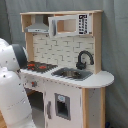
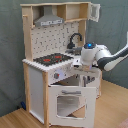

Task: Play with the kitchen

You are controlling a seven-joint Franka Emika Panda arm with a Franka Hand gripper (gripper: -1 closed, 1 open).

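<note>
The kitchen [image 1: 67,55] is a tall white and light-wood toy with a range hood [image 1: 39,26], a black-red stovetop [image 1: 40,66], a grey sink [image 1: 72,74] and a black faucet [image 1: 84,59]. In the second exterior view the kitchen [image 2: 35,80] has its windowed oven door [image 2: 67,102] swung open. My gripper [image 2: 86,74] hangs below the white wrist, right in front of the kitchen's counter edge and above the open door. In the first exterior view only my bulky white arm [image 1: 12,85] shows, at the left; the gripper is hidden there.
A grey curtain [image 1: 115,40] hangs behind the kitchen. A wooden floor [image 2: 112,107] lies to the second exterior view's right. A toy microwave [image 1: 70,25] sits in the upper shelf. A small door [image 1: 62,106] closes the cupboard under the sink.
</note>
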